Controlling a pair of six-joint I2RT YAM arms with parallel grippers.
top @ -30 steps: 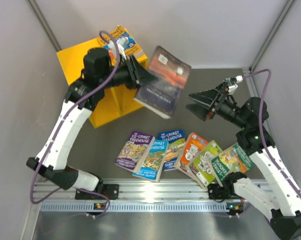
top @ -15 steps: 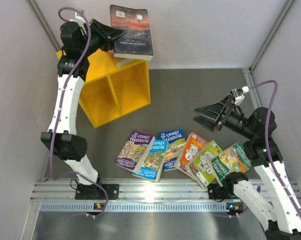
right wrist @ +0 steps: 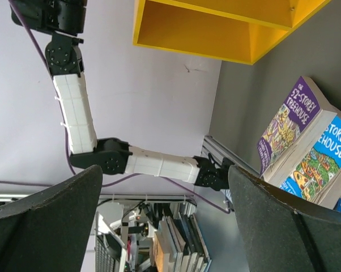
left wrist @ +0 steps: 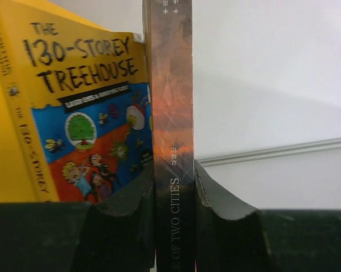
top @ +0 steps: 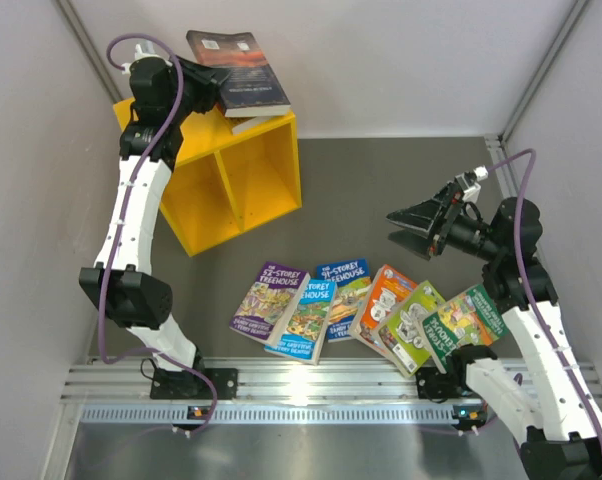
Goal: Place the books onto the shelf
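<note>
Gripping the dark book [top: 239,68] by its long spine side, the left gripper [top: 199,74] has its jaws clamped on either cover; the left wrist view shows the spine running straight out from between them. That arm reaches up over the shelf [top: 281,165], which stands in the far left corner of the table [top: 401,170]. The dark book lies roughly flat, its long axis running across the jaws from the back wall [top: 401,60] towards the near edge, slanting right. It sits just above a yellow treehouse book [left wrist: 74,113] already lying on the shelf top. Whether the two covers touch I cannot tell.

The right gripper [top: 413,222] has its jaws spread wide with nothing between them. It hangs over the right side of the table, beyond the row of six bright books [top: 361,310] fanned along the near edge.

The coming move looks like a short lowering and release, so what matters is that the dark book is over the shelf top rather than overhanging its right edge; part of it does seem to jut past. The back wall is close behind and the left wall near, so open room lies rightwards and towards the near edge. For the row, the right arm is the nearer one.
</note>
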